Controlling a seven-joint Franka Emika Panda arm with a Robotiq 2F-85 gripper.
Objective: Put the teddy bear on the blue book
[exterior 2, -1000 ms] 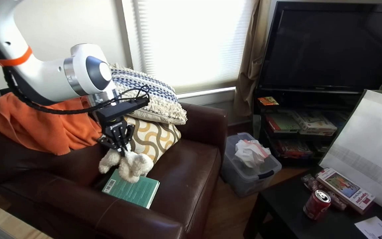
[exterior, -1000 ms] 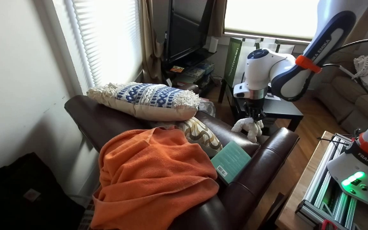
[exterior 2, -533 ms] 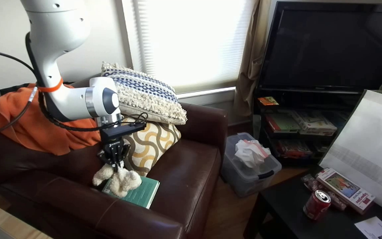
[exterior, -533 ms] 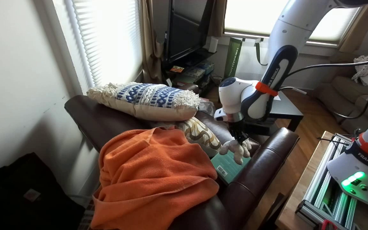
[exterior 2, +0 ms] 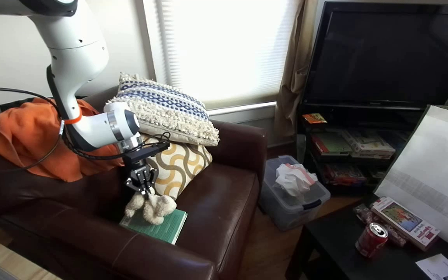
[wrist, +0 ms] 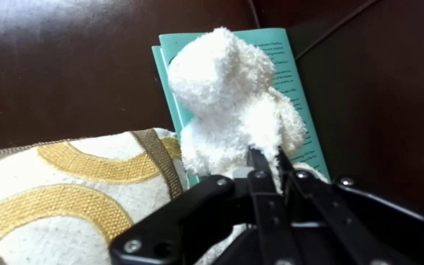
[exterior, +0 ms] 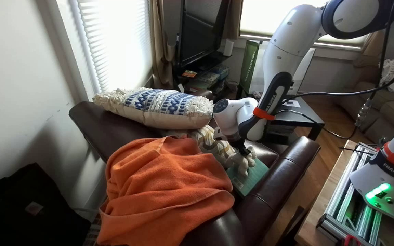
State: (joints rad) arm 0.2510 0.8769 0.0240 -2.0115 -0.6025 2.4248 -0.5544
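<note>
The teddy bear (exterior: 240, 164), small and cream-white, hangs from my gripper over the blue book in both exterior views. My gripper (exterior 2: 145, 192) points down and is shut on the teddy bear's body, with plush pinched between the fingers (wrist: 267, 152) in the wrist view. The teal-blue book (exterior 2: 167, 230) lies flat on the sofa seat beside the armrest. In the wrist view the teddy bear (wrist: 226, 92) covers the middle of the book (wrist: 286, 70). I cannot tell whether the teddy bear touches the book.
A gold-and-white patterned pillow (wrist: 87, 173) stands close beside the book and gripper. A blue-and-white pillow (exterior: 162, 106) lies above it. An orange blanket (exterior: 169, 181) drapes over the sofa. The sofa armrest (exterior: 282, 177) runs along the book's other side.
My gripper, holding the teddy bear, has come down and across until the bear is over the book. In the last half second it has shifted towards the patterned pillow. The book has not moved.
</note>
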